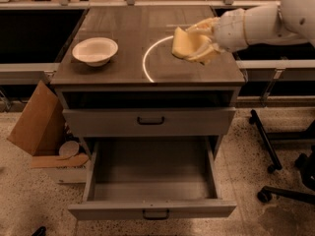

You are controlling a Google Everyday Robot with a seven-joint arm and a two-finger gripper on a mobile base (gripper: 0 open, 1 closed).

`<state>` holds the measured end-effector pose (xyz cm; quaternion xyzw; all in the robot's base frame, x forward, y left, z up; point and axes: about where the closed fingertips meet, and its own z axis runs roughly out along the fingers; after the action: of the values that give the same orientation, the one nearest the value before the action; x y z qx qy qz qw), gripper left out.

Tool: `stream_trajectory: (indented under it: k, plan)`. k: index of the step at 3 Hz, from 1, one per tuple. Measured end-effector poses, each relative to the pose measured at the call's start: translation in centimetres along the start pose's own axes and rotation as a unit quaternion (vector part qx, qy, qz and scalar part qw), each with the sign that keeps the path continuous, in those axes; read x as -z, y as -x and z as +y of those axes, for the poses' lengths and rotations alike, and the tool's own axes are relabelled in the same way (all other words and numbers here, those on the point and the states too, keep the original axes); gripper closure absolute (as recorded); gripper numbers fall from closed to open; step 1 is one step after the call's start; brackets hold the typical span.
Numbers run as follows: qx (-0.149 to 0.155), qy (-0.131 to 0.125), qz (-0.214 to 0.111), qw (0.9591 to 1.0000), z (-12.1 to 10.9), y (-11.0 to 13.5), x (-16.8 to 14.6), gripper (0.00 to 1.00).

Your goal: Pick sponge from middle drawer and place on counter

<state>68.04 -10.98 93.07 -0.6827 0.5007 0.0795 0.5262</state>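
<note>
The sponge [184, 43], seemingly soft and light, is squashing in the gripper [202, 44] pinching it over the counter [113, 75].

A dark grey-brown table [118, 28] with faint lengthwise streaks bears a thin bright white arc [146, 65]. On its left sits a plain white bowl [95, 50]. Over its right side, a cream-tinted gripper [199, 43] on a white arm [266, 21] clasps the pale yellow sponge [182, 43]. Below, a grey drawer front [98, 123] carries a black handle [150, 121]. The open middle drawer [152, 176] is flat grey inside, with a small black bar handle [155, 214]. A brown cardboard box [34, 122] stands on the left, on a beige floor [29, 200] with dark speckles. A black chair base [275, 151] is on the right.
</note>
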Motion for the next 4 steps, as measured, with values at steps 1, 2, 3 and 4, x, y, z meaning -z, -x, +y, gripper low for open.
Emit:
stream_trajectory:
  k: [1,2,3,4]
  plan:
    - [-0.03,-0.001,0.0,0.9996,-1.5,-0.6,-2.2,1.0]
    - [-0.059,-0.002,0.005,0.9982,-2.4,-1.5,-4.2,0.84]
    - [-0.085,0.003,0.011,0.9963,-3.0,-2.6,-6.1,0.6]
    - [-0.108,0.008,0.019,0.9939,-3.5,-4.0,-7.6,0.37]
